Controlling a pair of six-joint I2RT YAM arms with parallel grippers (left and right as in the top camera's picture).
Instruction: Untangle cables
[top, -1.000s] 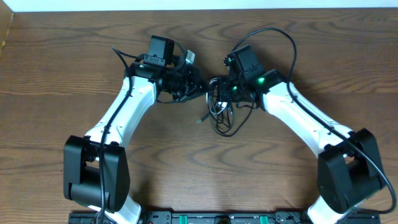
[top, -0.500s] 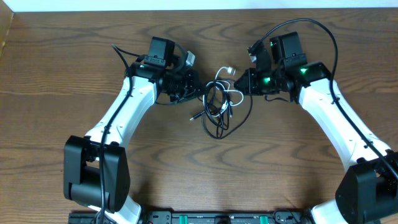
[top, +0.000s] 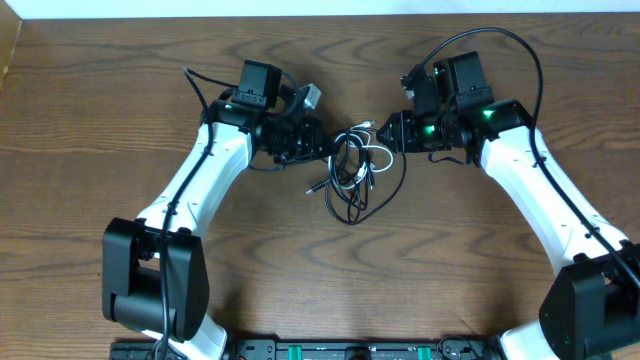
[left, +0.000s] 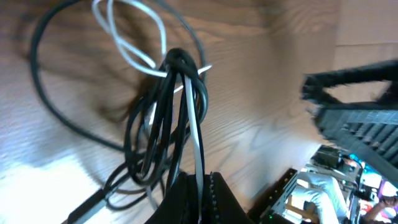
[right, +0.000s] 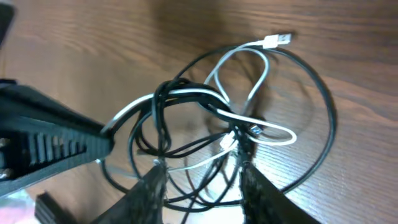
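Your left gripper (top: 323, 147) clamps the cables (top: 347, 165) as an anchor; right of them, your right gripper (top: 386, 133) stands parted, gripping nothing.

**No legible writing in any view**

No letters, numbers, brand marks or labels can be read anywhere. The cables (top: 350, 182) strung between the left gripper (top: 328, 150) and the right gripper (top: 385, 135) show no print on their cords or plug ends. The dark gripper bodies show no lettering either. In the left wrist view, the bright clutter (left: 323, 186) off to one side of the fingers is too blurred for any marking to be made out.
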